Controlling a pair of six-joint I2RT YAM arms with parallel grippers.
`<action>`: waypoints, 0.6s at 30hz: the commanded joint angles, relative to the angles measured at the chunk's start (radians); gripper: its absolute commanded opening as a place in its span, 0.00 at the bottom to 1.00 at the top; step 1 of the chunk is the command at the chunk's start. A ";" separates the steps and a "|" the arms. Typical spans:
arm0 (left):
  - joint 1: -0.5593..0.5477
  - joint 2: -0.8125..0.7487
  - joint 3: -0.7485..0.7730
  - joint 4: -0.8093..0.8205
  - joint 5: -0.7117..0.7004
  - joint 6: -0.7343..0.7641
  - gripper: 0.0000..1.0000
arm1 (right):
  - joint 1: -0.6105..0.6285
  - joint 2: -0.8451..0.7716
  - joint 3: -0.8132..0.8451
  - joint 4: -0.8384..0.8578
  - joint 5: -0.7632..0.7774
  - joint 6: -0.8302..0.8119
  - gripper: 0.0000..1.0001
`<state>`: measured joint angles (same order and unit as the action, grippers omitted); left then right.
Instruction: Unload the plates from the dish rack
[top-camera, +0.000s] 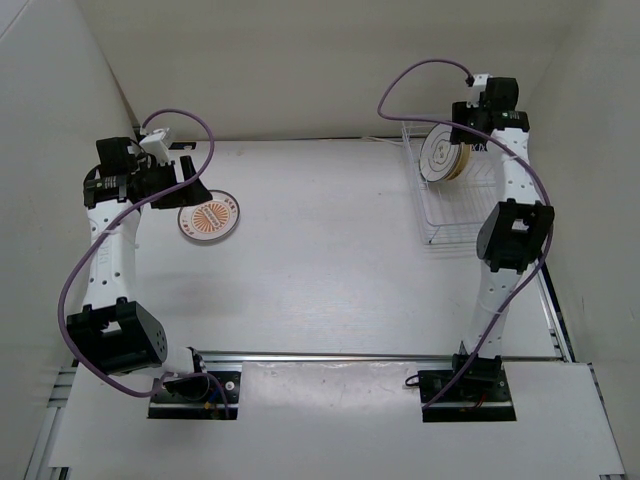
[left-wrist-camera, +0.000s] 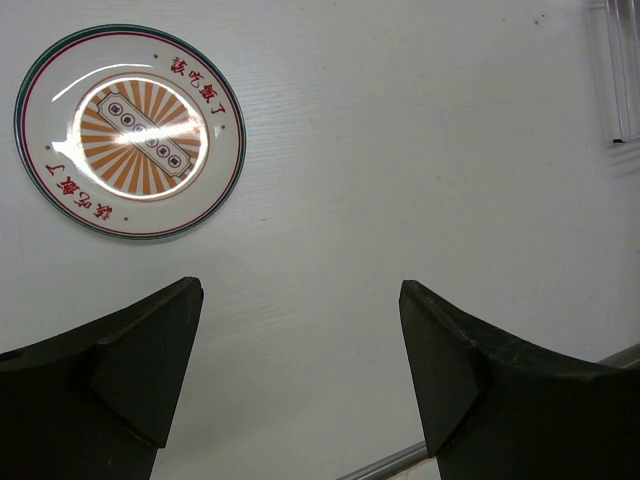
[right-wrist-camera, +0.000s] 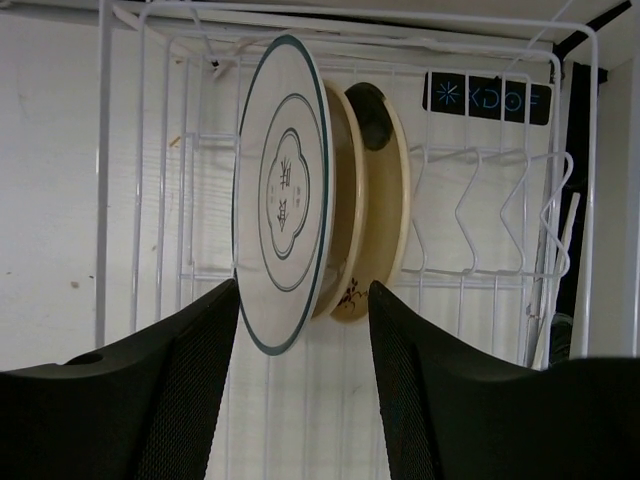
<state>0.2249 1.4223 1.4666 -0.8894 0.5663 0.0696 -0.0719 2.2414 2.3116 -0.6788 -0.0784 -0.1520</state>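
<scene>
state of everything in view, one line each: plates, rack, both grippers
orange plate: out of the rack, lying flat on the table
grey plate: standing on edge in the rack
tan plate: standing on edge right behind the grey plate
dish rack: holds two plates
left gripper: open, empty, beside the orange plate
right gripper: open, lined up on the grey plate

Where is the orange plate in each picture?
Top external: the orange plate lies flat on the table, on the left side.
Left wrist: it is at the upper left, flat on the table.
Right wrist: it is not in this picture.
Shared landmark: the white table shows in all three views.
</scene>
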 joint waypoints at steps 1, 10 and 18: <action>-0.001 -0.013 0.001 0.009 0.027 0.001 0.90 | -0.005 0.029 0.055 0.024 -0.012 -0.015 0.58; -0.001 -0.013 -0.008 0.009 0.027 0.001 0.90 | -0.005 0.066 0.077 0.024 -0.052 -0.015 0.43; -0.001 -0.013 -0.026 0.009 0.027 0.010 0.90 | -0.005 0.098 0.077 0.006 -0.093 -0.015 0.41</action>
<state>0.2249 1.4223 1.4548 -0.8875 0.5663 0.0704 -0.0719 2.3142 2.3486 -0.6796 -0.1249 -0.1658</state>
